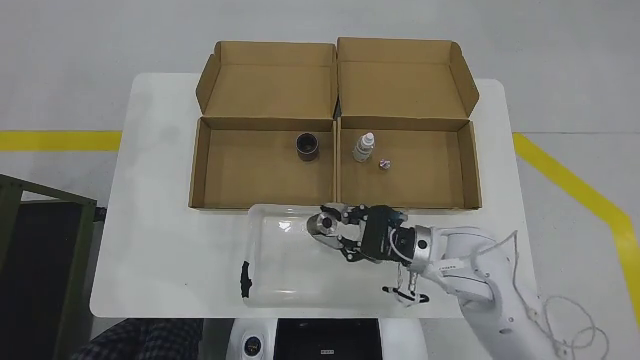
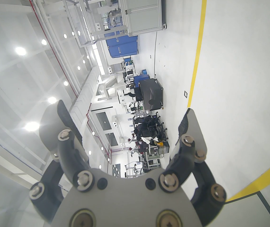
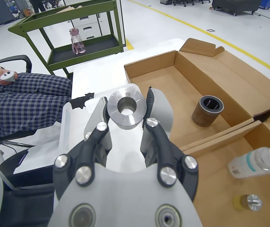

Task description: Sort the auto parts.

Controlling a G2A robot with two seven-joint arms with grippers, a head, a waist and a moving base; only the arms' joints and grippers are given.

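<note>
From above, we see a white bench (image 1: 150, 210) with two open cardboard boxes side by side at its far half. The left-hand box (image 1: 196, 165) holds a dark sleeve (image 1: 307, 145) near the wall it shares with its neighbour. The right-hand box (image 1: 472, 165) holds a small bottle (image 1: 365, 145) and, just beside it, a small metal part (image 1: 385, 164). A clear tray (image 1: 280, 260) lies at the near edge of the bench, with a strip of black tape (image 1: 244, 282) on its left rim. The right gripper (image 1: 325, 226) hangs over the far side of that tray, its jaws clamped on a metal ring (image 1: 320, 224).

In the left wrist view, we see the left gripper (image 2: 125, 112) with its jaws wide apart, pointing out into the hall, where a yellow line (image 2: 197, 48) runs along the floor.

In the right wrist view, the right gripper (image 3: 127, 100) grips the metal ring (image 3: 125, 120) from both sides, with the ring's hole facing the camera. The clear tray (image 3: 65, 124) and the black tape (image 3: 80, 101) lie under and beyond it on the bench (image 3: 94, 74). The dark sleeve (image 3: 207, 114) stands upright in the left-hand box (image 3: 161, 81). The bottle (image 3: 255, 163) and the small metal part (image 3: 253, 202) sit in the right-hand box (image 3: 210, 178); we cannot tell whether the bottle stands or lies.
</note>
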